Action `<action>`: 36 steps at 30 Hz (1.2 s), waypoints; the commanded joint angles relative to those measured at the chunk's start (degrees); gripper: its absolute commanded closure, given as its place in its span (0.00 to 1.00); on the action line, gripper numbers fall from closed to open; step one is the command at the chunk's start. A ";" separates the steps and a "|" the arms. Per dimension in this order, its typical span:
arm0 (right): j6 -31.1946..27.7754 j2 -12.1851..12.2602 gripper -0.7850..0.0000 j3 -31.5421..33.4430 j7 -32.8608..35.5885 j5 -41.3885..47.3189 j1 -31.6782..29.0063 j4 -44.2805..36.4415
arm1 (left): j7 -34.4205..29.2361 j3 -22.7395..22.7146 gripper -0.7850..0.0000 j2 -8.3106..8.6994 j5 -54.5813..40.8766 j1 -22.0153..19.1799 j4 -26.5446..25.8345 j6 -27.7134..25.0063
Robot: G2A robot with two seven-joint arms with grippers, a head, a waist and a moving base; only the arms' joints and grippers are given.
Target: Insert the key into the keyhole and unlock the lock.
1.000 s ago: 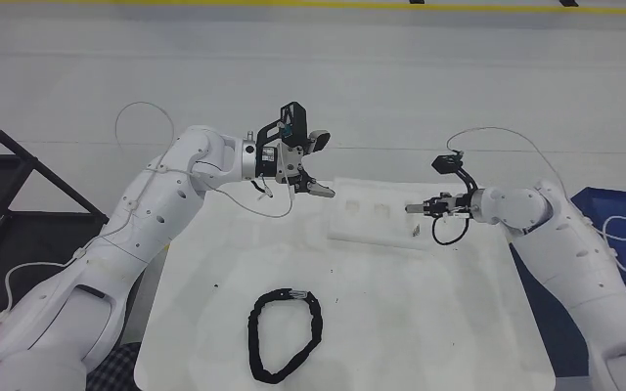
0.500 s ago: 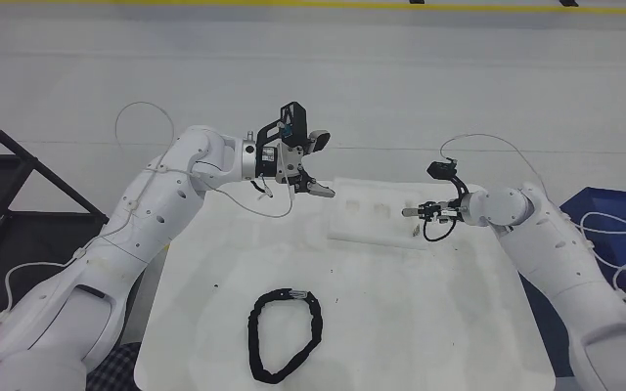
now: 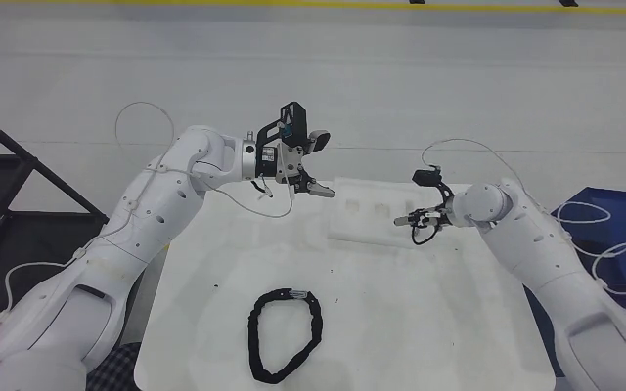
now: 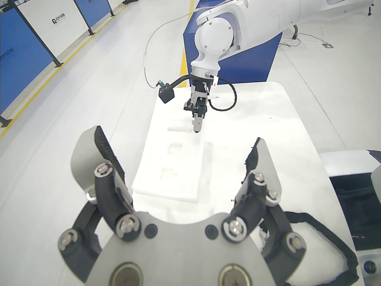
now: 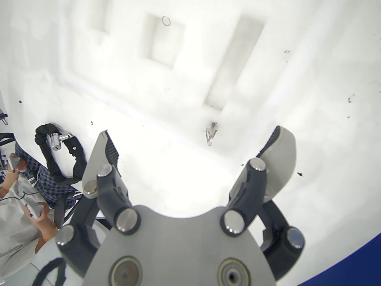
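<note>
A: In the top view, where is the lock?
B: The black chain lock (image 3: 284,332) lies as a closed loop on the white table (image 3: 440,323), near the edge closest to the robot. A white foam tray (image 3: 362,230) lies along the far edge. The left gripper (image 3: 318,188) hangs beside the tray's left end, its fingers apart and holding nothing. The right gripper (image 3: 401,221) is low over the right part of the tray.
A: And the left wrist view?
B: The left gripper (image 4: 178,135) is wide open and empty, and it faces the end of the tray (image 4: 166,186). Part of the chain lock (image 4: 327,230) is beside it. Farther off, the right gripper (image 4: 196,126) points down at the tray.
A: Does the right wrist view show the key?
B: Yes. The key (image 5: 211,132), small and metallic, lies on the tray (image 5: 119,90) just past the end of the long pocket (image 5: 235,60). The right gripper (image 5: 191,132) is spread open above it and grips nothing. The chain lock (image 5: 49,160) is well apart from the key, and its shiny cylinder (image 5: 54,142) shows.
</note>
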 commanded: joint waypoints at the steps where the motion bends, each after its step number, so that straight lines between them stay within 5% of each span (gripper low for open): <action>1: 0.59 -0.29 0.00 -0.37 0.59 -0.48 0.16 -0.01 | 0.00 0.00 0.00 0.00 0.00 0.00 0.00 0.00; 11: -0.12 -1.18 0.00 -1.26 2.67 -2.52 0.45 0.21 | 0.00 0.00 0.00 0.00 0.00 0.00 0.00 0.00; 21: 0.49 -2.01 0.51 -1.91 3.71 -4.87 0.96 1.08 | 0.00 0.00 0.00 0.00 0.00 0.00 0.00 0.00; 31: 1.96 -2.86 0.54 -2.36 3.40 -6.95 0.99 3.11 | 0.00 0.00 0.00 0.00 0.00 0.00 0.00 0.00; 36: 2.29 -3.43 0.66 -2.57 3.20 -7.53 1.14 4.07 | 0.00 0.00 0.00 0.00 0.00 0.00 0.00 0.00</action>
